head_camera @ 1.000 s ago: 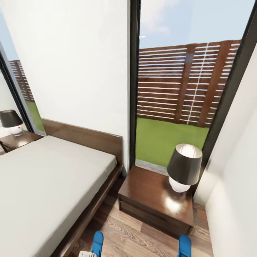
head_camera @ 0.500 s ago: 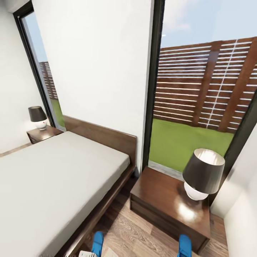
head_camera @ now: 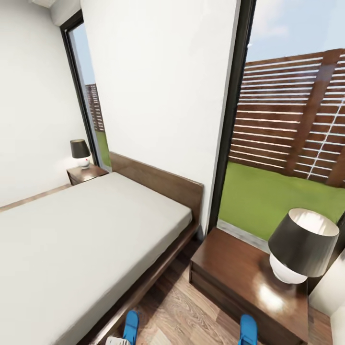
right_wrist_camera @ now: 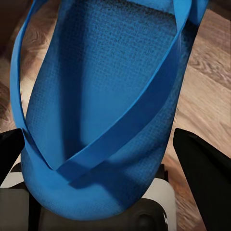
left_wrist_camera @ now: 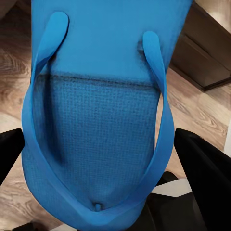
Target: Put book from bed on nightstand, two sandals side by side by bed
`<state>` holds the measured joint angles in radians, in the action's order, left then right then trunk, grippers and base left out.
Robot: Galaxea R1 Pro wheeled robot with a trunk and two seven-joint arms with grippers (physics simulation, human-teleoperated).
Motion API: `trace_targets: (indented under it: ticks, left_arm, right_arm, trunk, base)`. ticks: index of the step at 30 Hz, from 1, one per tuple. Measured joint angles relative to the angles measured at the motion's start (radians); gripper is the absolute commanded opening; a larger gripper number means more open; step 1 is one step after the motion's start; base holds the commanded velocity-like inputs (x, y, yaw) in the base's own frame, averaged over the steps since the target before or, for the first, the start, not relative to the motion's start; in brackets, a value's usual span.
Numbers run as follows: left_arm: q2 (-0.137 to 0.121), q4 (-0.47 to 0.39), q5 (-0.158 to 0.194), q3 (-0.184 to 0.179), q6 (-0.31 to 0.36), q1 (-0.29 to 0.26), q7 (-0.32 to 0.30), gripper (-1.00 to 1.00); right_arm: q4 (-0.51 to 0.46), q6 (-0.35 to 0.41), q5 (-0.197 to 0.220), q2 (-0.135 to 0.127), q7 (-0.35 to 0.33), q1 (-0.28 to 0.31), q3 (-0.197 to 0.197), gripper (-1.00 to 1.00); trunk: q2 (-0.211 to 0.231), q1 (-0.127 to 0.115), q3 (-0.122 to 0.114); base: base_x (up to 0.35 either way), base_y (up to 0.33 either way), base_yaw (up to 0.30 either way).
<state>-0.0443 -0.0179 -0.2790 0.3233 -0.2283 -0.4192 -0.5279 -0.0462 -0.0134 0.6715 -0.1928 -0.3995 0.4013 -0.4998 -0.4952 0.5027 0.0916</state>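
Two bright-blue sandals show at the bottom edge of the head view, one (head_camera: 130, 327) beside the bed frame and one (head_camera: 247, 329) in front of the near nightstand (head_camera: 230, 266). In the left wrist view my left gripper (left_wrist_camera: 106, 161) is shut on a sandal (left_wrist_camera: 101, 120), with black fingers (left_wrist_camera: 204, 173) on both sides of its sole. In the right wrist view my right gripper (right_wrist_camera: 106, 156) holds the other sandal (right_wrist_camera: 106, 96) the same way. The bed (head_camera: 86, 239) has a bare grey mattress; the book is out of view.
A black-shaded lamp (head_camera: 302, 249) stands on the near nightstand's right side. A second nightstand (head_camera: 86, 173) with a small lamp (head_camera: 80, 151) is beyond the bed. A strip of wood floor (head_camera: 191, 314) runs between bed and near nightstand. Tall windows (head_camera: 287, 143) flank the white wall.
The whole head view has swung left, so the far nightstand and the left window show more fully. Both sandals keep their place at the picture's bottom edge.
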Motion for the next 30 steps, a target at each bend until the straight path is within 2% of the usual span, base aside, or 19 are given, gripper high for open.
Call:
trace_targets:
  ticks: [30]
  left_arm:
    - [-0.001, 0.0, 0.0, 0.002, 0.0, 0.0, 0.0, -1.0]
  right_arm:
    - [0.0, 0.001, 0.0, 0.0, 0.0, 0.0, 0.0, -1.0]
  trunk:
    - [0.0, 0.0, 0.0]
  base:
    - [0.0, -0.015, 0.292]
